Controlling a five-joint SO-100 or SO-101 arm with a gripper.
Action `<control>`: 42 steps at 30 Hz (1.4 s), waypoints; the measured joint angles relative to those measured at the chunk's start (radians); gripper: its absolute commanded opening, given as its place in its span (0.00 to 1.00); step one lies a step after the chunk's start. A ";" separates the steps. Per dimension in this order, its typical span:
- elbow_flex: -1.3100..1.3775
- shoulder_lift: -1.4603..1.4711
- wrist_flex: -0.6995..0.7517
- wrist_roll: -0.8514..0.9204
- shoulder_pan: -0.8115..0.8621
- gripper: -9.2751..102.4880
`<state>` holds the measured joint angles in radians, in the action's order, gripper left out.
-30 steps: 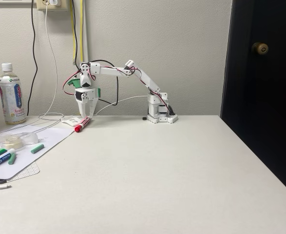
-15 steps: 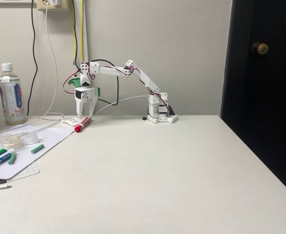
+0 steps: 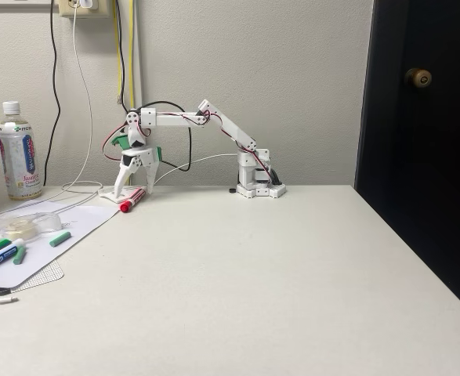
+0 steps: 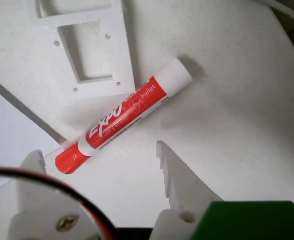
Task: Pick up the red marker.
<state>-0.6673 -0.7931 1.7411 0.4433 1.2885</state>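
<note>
Gripper (image 4: 96, 152) hung over the red marker (image 4: 122, 114) with jaws spread apart and nothing between them, the marker lying flat on the table (image 3: 237, 266) beside a white plastic bracket (image 4: 89, 47), so both grasp and lift remained undone.

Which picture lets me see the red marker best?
The wrist view: the red marker lies big and close on the table, so you can read its label and see its red cap, just past the open fingers. In the fixed view the marker is small and far, below the arm.
</note>
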 measured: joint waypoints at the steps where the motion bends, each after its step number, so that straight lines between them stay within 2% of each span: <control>1: 0.000 0.002 0.000 -0.002 0.000 0.55; 8: 0.074 0.031 0.000 -0.121 -0.012 0.45; 20: 0.218 0.146 0.000 -0.354 -0.025 0.45; 29: 0.345 0.265 0.003 -0.374 -0.009 0.44; 32: 0.356 0.275 0.008 -0.359 -0.009 0.37; 39: 0.411 0.308 0.003 -0.330 -0.003 0.11; 42: 0.495 0.351 0.006 -0.314 -0.002 0.08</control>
<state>-0.1718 -0.4418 1.7472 0.1289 1.2870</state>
